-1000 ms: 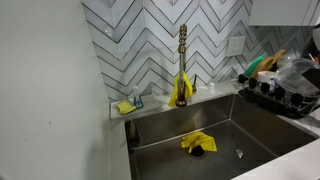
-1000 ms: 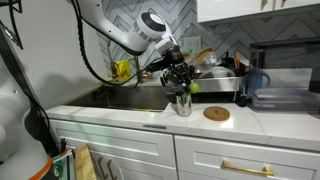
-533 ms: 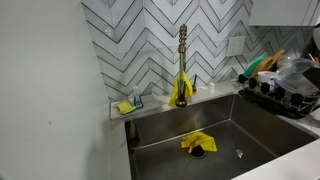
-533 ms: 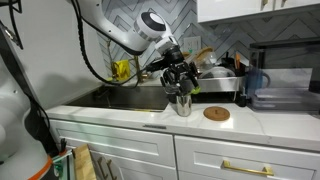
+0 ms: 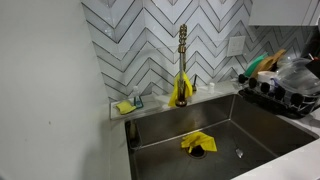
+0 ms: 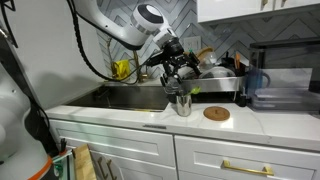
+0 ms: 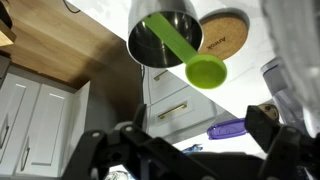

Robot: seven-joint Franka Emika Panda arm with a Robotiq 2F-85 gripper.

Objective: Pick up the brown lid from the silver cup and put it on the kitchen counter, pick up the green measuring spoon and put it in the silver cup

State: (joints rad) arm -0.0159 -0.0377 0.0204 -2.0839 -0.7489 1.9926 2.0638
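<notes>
Beside silver cup (image 6: 182, 104), brown lid (image 6: 216, 113) — dish rack (image 6: 222, 84) behind

I see a gold faucet (image 5: 182, 50) against the chevron-tiled wall (image 5: 140, 35). At its 6 o'clock a yellow cloth (image 5: 197, 143) lies crumpled in the sink (image 5: 255, 125). A yellow sponge (image 5: 124, 107) sits at its 8 o'clock, a loaded dish rack (image 5: 285, 98) at 3 o'clock.

green measuring spoon (image 7: 180, 50), silver cup (image 7: 176, 11), brown lid (image 7: 226, 35)
</notes>
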